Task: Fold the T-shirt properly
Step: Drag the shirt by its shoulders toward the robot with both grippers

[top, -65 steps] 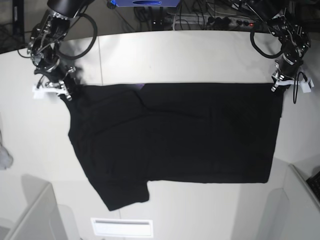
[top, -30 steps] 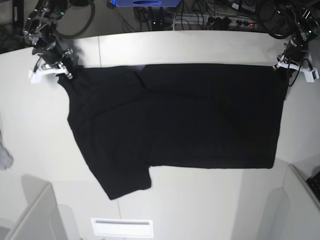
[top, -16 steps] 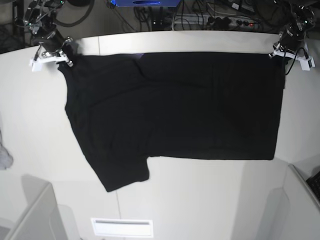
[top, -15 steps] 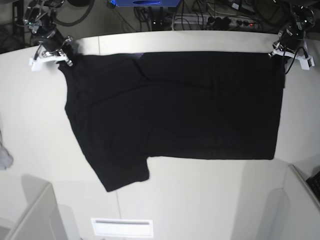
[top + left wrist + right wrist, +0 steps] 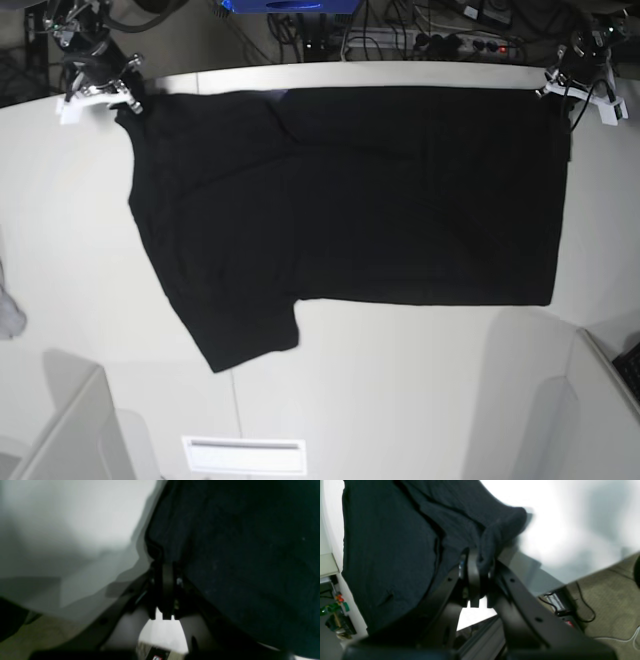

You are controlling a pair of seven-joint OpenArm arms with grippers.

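Note:
The black T-shirt (image 5: 340,200) hangs spread out over the white table, its top edge stretched between my two grippers, one sleeve hanging at the lower left. No print shows. My right gripper (image 5: 128,100) is shut on the shirt's top left corner; the right wrist view shows bunched cloth (image 5: 495,535) pinched between the jaws. My left gripper (image 5: 553,95) is shut on the top right corner; the left wrist view shows the hem (image 5: 155,547) clamped in the closed jaws.
The white table (image 5: 400,400) has a far edge close behind the shirt, with cables and a power strip (image 5: 450,42) beyond it. A grey-white cloth scrap (image 5: 8,315) lies at the left edge. A white slot (image 5: 243,455) sits at the table's front.
Both grippers have moved toward the far edge of the table, carrying the shirt's top edge with them. The whole shirt has slid away from the front.

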